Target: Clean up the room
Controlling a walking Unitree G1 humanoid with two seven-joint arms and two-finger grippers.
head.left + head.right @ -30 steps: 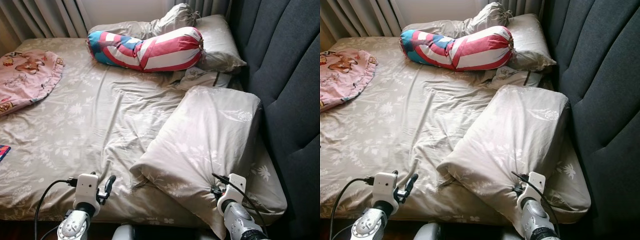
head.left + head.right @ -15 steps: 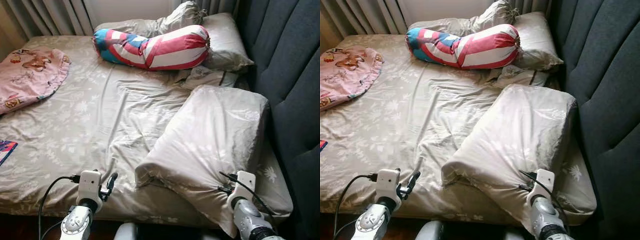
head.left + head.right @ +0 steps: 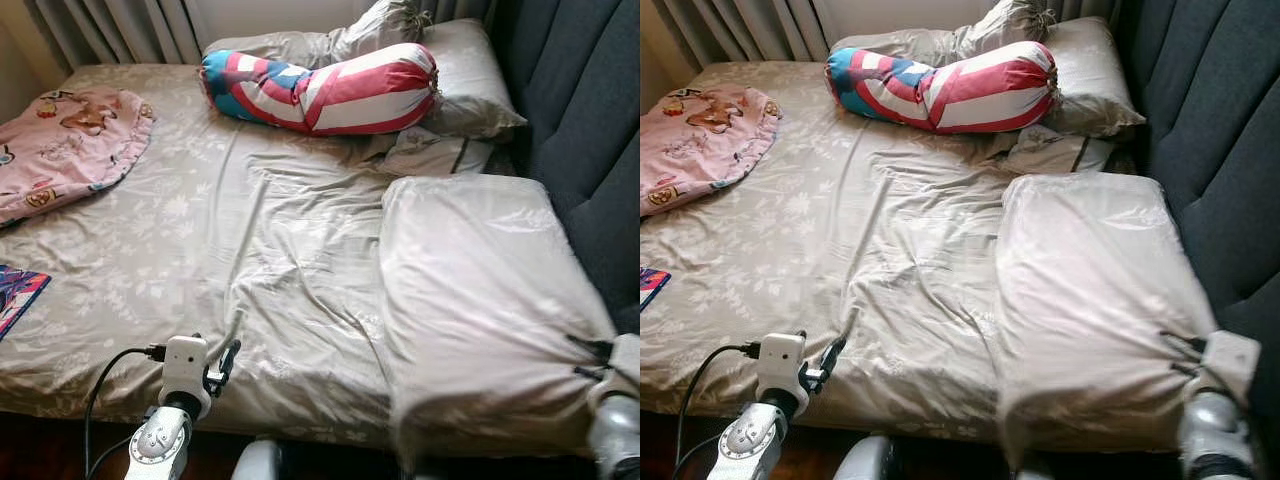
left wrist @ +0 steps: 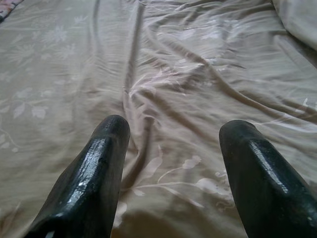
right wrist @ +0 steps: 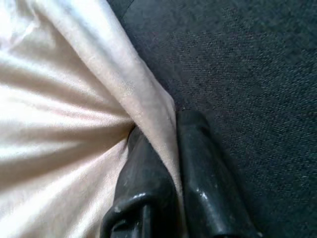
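Note:
A large beige floral pillow (image 3: 480, 300) lies flat on the right side of the bed, alongside the headboard. My right gripper (image 3: 588, 358) is at the pillow's near right corner, shut on a pinch of the pillowcase fabric (image 5: 148, 99); the cloth runs between its two black fingers (image 5: 143, 168). My left gripper (image 3: 228, 358) hovers over the rumpled beige bedsheet (image 4: 163, 74) near the bed's front edge, open with nothing between its fingers (image 4: 106, 148).
A red, white and blue striped bolster (image 3: 320, 88) lies across the back of the bed before more beige pillows (image 3: 470, 80). A pink blanket (image 3: 70, 150) and a colourful flat item (image 3: 15, 295) lie at the left. The dark grey headboard (image 3: 590, 120) bounds the right.
My right gripper has swung right with the pillow corner, turning the pillow from a tilted, bunched lie to flat along the headboard. The camera has shifted too. The left gripper stays open.

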